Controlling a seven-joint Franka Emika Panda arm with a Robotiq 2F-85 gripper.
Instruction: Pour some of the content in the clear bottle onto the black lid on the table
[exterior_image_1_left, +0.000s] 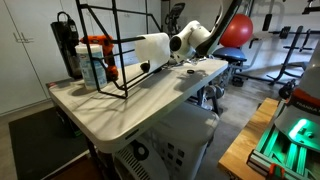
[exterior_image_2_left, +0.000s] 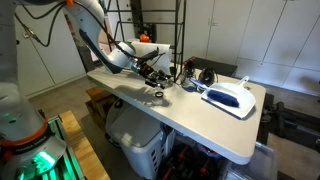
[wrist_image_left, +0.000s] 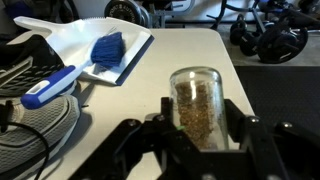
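- Across the white table (wrist_image_left: 190, 45) from the wrist camera lies a white dustpan (wrist_image_left: 75, 45) with a blue brush (wrist_image_left: 105, 48) resting in it, well apart from the gripper.
- In an exterior view a black wire rack (exterior_image_1_left: 105, 45) stands on the table. Around it are a white roll (exterior_image_1_left: 152, 47), a bluish bottle (exterior_image_1_left: 95, 65) with a white top and a tall black canister (exterior_image_1_left: 66, 40). The rack and roll are to the left of the gripper seen from that side.
- We see a small dark thing (exterior_image_2_left: 157, 95) on the table just below the gripper; it is too small to name.
- The arm (exterior_image_2_left: 95, 35) reaches out low over the table, gripper nearly level.
- The gripper (wrist_image_left: 198, 125) is clenched on the clear bottle (wrist_image_left: 197, 95), one of the fingers (wrist_image_left: 240, 135) pressing each side.
- The bottle holds brownish grains, filling most of what we can see.
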